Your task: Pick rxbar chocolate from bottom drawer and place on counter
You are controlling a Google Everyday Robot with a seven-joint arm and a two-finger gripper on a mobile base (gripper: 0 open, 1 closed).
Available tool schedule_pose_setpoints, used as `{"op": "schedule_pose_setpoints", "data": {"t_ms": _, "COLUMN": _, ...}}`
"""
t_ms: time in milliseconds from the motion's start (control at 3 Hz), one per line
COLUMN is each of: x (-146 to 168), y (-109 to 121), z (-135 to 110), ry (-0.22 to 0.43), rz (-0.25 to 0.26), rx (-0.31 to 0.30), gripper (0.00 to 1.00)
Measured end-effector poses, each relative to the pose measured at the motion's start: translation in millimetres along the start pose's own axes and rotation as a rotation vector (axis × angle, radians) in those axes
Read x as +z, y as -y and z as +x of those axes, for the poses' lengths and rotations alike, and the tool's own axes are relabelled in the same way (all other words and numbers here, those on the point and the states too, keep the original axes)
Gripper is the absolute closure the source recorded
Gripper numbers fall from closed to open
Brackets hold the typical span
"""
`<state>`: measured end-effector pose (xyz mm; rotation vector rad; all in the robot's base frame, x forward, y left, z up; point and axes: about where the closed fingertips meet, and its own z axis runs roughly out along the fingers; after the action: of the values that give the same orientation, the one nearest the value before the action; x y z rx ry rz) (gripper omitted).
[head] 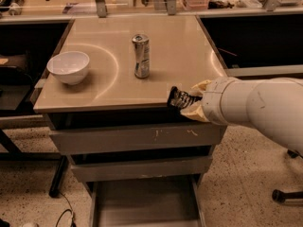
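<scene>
My gripper (189, 102) hangs at the front right edge of the counter (184, 51), at the end of my white arm coming in from the right. It is shut on the rxbar chocolate (179, 98), a small black wrapped bar with pale lettering that sticks out to the left, level with the counter's front edge. The bottom drawer (142, 202) is pulled out below, and its plain grey floor shows nothing on it. The two upper grey drawers are closed.
A tall silver drink can (141, 56) stands mid-counter. A white bowl (68, 66) sits at the counter's left. Shelving with clutter runs along the back. A dark cable lies on the speckled floor at lower left, and a chair base (286, 195) is at right.
</scene>
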<state>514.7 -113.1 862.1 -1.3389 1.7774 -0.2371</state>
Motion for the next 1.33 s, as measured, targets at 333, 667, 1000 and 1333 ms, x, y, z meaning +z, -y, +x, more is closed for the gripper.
{"op": "schedule_pose_setpoints", "data": {"t_ms": 333, "x": 6.1, "y": 22.6, "z": -3.1, "ry": 0.017, "rz": 0.028, "rx": 0.005, "gripper": 1.00}}
{"op": "schedule_pose_setpoints", "data": {"t_ms": 667, "x": 15.6, "y": 68.0, "z": -1.2, "ry": 0.027, "rz": 0.068, "rx": 0.027, "gripper": 1.00}}
{"op": "schedule_pose_setpoints", "data": {"t_ms": 1000, "x": 28.2, "y": 112.9, "z": 6.5, "ry": 0.019, "rz": 0.096, "rx": 0.048, "gripper": 1.00}}
{"op": "schedule_pose_setpoints", "data": {"t_ms": 1333, "x": 42.5, "y": 139.2, "z": 19.8, "ry": 0.009, "rz": 0.101, "rx": 0.078, "gripper": 1.00}}
